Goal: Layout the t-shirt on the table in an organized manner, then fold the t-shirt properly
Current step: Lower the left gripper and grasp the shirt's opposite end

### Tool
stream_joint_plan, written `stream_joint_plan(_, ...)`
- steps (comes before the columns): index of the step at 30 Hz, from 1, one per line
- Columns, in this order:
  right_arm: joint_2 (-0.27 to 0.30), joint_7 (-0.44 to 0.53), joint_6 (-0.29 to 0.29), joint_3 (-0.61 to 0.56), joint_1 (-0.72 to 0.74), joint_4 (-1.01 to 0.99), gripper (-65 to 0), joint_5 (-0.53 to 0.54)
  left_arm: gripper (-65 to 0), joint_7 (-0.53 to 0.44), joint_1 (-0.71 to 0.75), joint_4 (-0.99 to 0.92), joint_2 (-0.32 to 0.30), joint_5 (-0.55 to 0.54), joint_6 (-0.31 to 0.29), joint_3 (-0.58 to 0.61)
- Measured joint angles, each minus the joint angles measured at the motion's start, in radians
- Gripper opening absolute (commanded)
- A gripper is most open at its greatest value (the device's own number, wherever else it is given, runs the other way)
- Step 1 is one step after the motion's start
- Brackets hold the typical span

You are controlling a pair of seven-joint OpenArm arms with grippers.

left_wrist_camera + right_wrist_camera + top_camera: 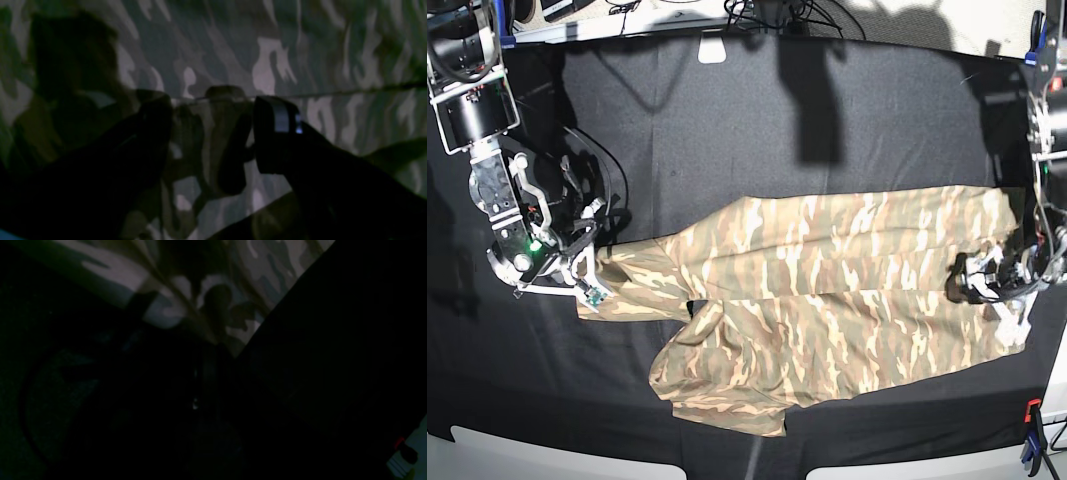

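Darkness hides the right end effector point(213, 350) pinching the t-shirt point(827, 300).

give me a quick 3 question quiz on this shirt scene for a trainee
1. True or false: the camouflage t-shirt lies fully flat, with no folds.
2. Which end effector grips the shirt's edge? A) left B) right C) neither
3. Fill in: the left end effector is ____ above the shirt.

Key:
1. False; its lower left part is folded and bunched on the black table.
2. B; the right end effector is shut on the fabric.
3. open
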Motion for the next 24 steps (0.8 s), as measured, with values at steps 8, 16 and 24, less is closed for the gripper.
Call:
stream_joint_plan(8,0.0,0.0,0.0,0.0,0.0,0.0,-65.0,0.0,-43.6,0.156,0.002,0.001,-0.007,-0.179,0.003,0.0)
stream_joint_plan(16,0.0,0.0,0.0,0.0,0.0,0.0,-65.0,0.0,-56.1,0.153,0.003,0.001,-0.008,-0.18,0.003,0.0)
stream_joint_plan(24,0.0,0.0,0.0,0.0,0.0,0.0,-65.0,0.0,-65.0,0.154,0.005,0.001,-0.016,-0.217,0.003,0.0)
